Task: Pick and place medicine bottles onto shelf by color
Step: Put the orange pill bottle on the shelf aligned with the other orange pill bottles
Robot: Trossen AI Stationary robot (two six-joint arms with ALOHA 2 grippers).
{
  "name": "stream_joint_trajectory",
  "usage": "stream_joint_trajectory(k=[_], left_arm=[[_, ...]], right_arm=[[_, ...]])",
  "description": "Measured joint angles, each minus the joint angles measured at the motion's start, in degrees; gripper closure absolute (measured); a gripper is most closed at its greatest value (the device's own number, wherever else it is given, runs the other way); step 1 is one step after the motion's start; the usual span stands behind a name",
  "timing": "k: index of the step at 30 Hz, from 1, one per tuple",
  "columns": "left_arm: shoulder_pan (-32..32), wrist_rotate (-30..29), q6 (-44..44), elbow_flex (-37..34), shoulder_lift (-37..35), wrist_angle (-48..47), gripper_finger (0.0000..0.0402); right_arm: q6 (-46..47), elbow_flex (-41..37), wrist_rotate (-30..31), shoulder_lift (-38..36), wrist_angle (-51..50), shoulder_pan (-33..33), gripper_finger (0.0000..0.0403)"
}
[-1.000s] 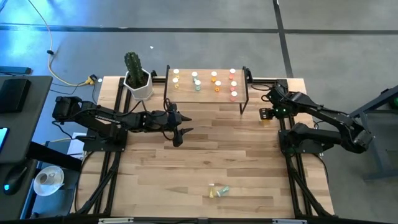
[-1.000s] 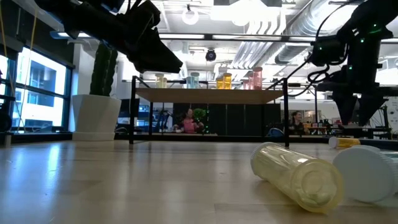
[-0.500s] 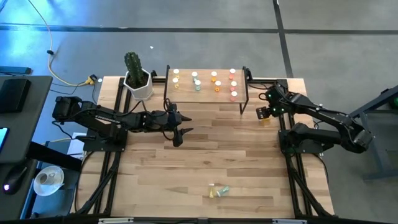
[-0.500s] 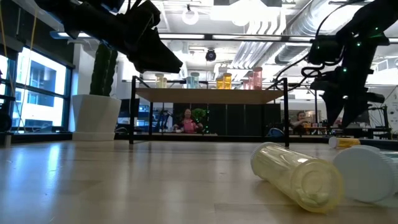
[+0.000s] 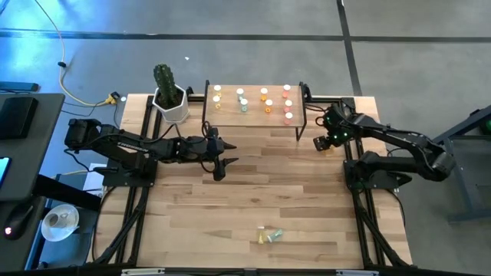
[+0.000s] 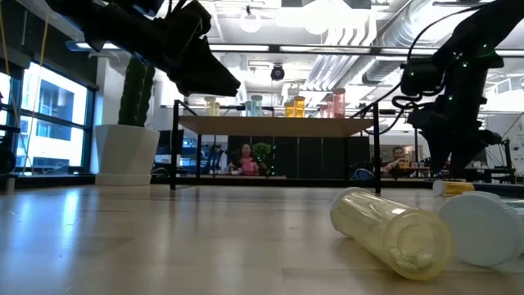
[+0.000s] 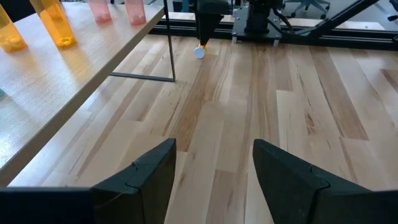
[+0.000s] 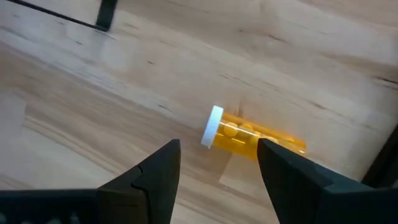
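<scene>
An orange medicine bottle [image 8: 261, 140] with a white cap [image 8: 213, 126] lies on its side on the table near the right edge, also seen in the low view [image 6: 455, 187]. My right gripper [image 8: 217, 167] hovers open just above it, pointing steeply down, and touches nothing. The shelf [image 5: 255, 115] stands at the far middle with several yellow, green, orange and pink bottles upright on it. A yellow bottle [image 5: 262, 238] and a green bottle [image 5: 275, 234] lie on their sides near the front edge. My left gripper [image 5: 220, 165] hangs open over the table's middle left.
A white pot with a cactus [image 5: 169, 98] stands left of the shelf. The shelf's black leg [image 8: 107, 14] is close to the right gripper. Bare wood lies between the shelf and the two front bottles. People sit in the room behind [image 6: 248, 160].
My right gripper has sunk a little and shifted toward the table's left, over the orange bottle, tipping further down and rolling at the wrist. Its fingers stay open. The bottles have not moved.
</scene>
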Motion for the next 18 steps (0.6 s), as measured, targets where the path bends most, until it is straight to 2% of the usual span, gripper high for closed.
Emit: stream_joint_trajectory(k=[5, 9, 12, 18], left_arm=[[0.0, 0.0, 0.0, 0.0, 0.0, 0.0, 0.0197], [0.0, 0.0, 0.0, 0.0, 0.0, 0.0, 0.0197], [0.0, 0.0, 0.0, 0.0, 0.0, 0.0, 0.0197], [0.0, 0.0, 0.0, 0.0, 0.0, 0.0, 0.0197]], right_arm=[[-2.1, 1.9, 0.7, -0.1, -0.5, 2.0, 0.0199], [-3.8, 3.8, 3.6, -0.1, -1.6, 3.9, 0.0199], [-6.8, 4.5, 3.7, -0.1, -4.0, 4.9, 0.0199], [-7.2, 4.5, 4.0, 0.0, -4.5, 5.3, 0.0199]])
